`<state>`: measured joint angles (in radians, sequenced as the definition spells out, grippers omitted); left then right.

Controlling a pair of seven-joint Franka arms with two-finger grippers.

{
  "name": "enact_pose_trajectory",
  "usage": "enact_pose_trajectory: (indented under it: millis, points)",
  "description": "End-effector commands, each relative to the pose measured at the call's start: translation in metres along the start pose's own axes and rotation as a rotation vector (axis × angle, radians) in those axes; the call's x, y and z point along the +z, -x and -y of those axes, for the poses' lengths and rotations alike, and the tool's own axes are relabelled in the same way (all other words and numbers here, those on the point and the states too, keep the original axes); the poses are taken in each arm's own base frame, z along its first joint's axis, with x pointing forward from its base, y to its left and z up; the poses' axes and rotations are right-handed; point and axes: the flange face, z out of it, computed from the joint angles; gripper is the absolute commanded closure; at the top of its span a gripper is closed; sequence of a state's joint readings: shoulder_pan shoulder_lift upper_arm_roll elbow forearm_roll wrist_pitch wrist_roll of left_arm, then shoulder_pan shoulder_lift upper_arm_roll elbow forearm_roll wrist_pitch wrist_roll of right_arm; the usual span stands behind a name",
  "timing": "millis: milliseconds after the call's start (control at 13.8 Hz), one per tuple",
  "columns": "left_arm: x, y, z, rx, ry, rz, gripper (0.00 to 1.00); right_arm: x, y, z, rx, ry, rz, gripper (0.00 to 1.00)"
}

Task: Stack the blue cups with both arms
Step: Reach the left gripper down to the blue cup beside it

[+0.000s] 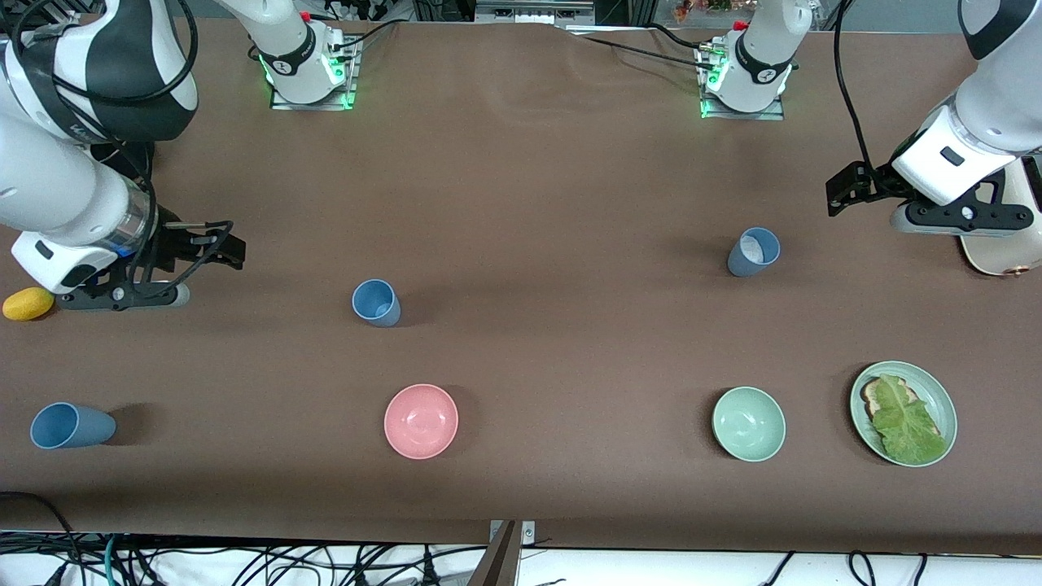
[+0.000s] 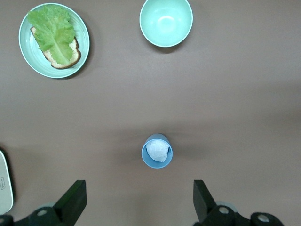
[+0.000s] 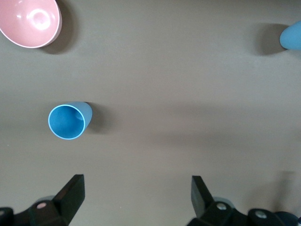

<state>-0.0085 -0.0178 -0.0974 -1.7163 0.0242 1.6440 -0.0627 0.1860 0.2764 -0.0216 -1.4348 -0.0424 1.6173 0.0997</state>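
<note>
Three blue cups are on the brown table. A slate blue cup [image 1: 754,251] [image 2: 157,151] with something white crumpled inside stands toward the left arm's end. A light blue cup [image 1: 376,303] [image 3: 69,121] stands upright and empty, farther from the front camera than the pink bowl. Another blue cup [image 1: 72,426] [image 3: 291,35] sits near the front edge at the right arm's end. My left gripper [image 1: 965,218] [image 2: 139,202] hangs open and empty, high above the table beside the slate cup. My right gripper [image 1: 122,297] [image 3: 138,200] is likewise open and empty, up beside the light blue cup.
A pink bowl [image 1: 421,421] and a pale green bowl [image 1: 749,423] sit nearer the front camera. A green plate [image 1: 943,399] with bread and lettuce lies at the left arm's end. A yellow lemon-like object [image 1: 28,303] and a cream object [image 1: 1001,252] lie under the hands.
</note>
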Motion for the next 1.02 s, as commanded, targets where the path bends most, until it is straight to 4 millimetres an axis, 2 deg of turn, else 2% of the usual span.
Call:
enact_pose_trajectory:
  millis: [0,945]
  points:
    - [-0.0078,0.0033,-0.0003,-0.005,0.022,0.005,0.00,-0.0092,0.0026,-0.0001,-0.014,0.010,0.003,0.00]
    - [-0.0042,0.0066,-0.0018,0.000,0.020,0.040,0.00,-0.0084,0.0023,0.0020,-0.043,0.008,0.003,0.00]
